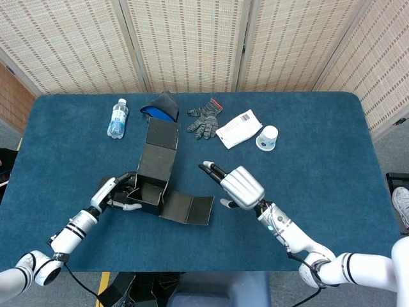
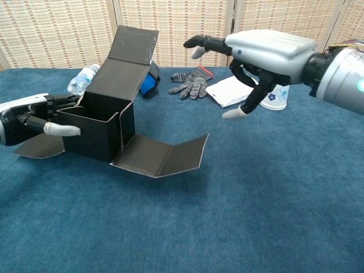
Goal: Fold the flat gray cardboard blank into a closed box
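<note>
While gripped by the left hand (image 2: pixel 25 120): half-folded box (image 2: pixel 108 128), lid upright; right hand (image 2: pixel 259 54) spread, empty.

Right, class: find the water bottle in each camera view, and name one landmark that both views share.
Head view: the water bottle lies on the far left part of the table, left of the blue cap.
Chest view: the water bottle lies at the back left, partly hidden behind the cardboard box.
Shared landmark: the gray glove, lying to the bottle's right in both.

Silver-shelled right hand (image 2: pixel 267 51), black fingers, white fingertips; left hand (image 2: pixel 25 119) white-and-black.
</note>
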`<act>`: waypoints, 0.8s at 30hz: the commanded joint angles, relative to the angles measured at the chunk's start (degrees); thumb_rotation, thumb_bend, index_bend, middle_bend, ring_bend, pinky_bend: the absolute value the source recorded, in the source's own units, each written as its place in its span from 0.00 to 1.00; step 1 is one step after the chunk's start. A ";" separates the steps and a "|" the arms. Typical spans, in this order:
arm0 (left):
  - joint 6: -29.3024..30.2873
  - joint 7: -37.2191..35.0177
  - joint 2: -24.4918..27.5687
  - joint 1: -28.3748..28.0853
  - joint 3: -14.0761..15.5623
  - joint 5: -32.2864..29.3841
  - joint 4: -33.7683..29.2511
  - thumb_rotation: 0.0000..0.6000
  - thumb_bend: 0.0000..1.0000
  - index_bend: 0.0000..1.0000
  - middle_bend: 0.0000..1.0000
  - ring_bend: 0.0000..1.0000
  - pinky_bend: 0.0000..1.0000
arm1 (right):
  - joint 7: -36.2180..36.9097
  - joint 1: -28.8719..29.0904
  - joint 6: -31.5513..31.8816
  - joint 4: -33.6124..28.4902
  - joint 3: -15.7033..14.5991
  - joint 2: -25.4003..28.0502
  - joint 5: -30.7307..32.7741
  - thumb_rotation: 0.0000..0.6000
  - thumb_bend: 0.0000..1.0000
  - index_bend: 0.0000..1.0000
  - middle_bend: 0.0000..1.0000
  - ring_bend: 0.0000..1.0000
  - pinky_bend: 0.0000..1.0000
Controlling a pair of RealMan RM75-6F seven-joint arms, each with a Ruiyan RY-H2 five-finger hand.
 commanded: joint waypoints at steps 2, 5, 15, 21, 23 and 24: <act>-1.06 -2.47 1.79 0.13 -0.84 -1.03 -1.78 1.00 0.10 0.23 0.25 0.49 0.59 | 2.46 -3.08 2.51 1.69 -1.33 0.30 -2.23 1.00 0.08 0.00 0.13 0.78 0.90; -1.69 -3.42 2.74 0.02 -1.21 -1.27 -2.50 1.00 0.10 0.23 0.25 0.49 0.59 | 3.13 -4.01 2.80 3.76 -1.76 -1.32 -3.12 1.00 0.03 0.00 0.13 0.78 0.90; -3.45 -5.71 5.00 -0.64 -2.54 -1.50 -6.42 1.00 0.10 0.22 0.25 0.49 0.59 | 3.58 -5.33 5.48 14.94 0.28 -12.73 -5.76 1.00 0.00 0.00 0.11 0.77 0.90; -4.67 -6.51 6.08 -1.15 -2.98 -1.46 -9.03 1.00 0.10 0.22 0.25 0.49 0.59 | 3.76 -5.48 6.97 21.33 1.65 -20.03 -6.76 1.00 0.00 0.00 0.03 0.72 0.90; -4.91 -6.06 6.55 -1.30 -3.08 -1.36 -9.80 1.00 0.10 0.22 0.25 0.49 0.59 | 4.35 -5.50 7.84 23.39 2.21 -22.19 -7.23 1.00 0.00 0.00 0.01 0.71 0.90; -4.99 -6.10 6.76 -1.33 -3.19 -1.42 -10.21 1.00 0.10 0.22 0.25 0.49 0.59 | 4.65 -5.47 8.27 24.31 2.46 -23.08 -7.49 1.00 0.00 0.00 0.01 0.70 0.90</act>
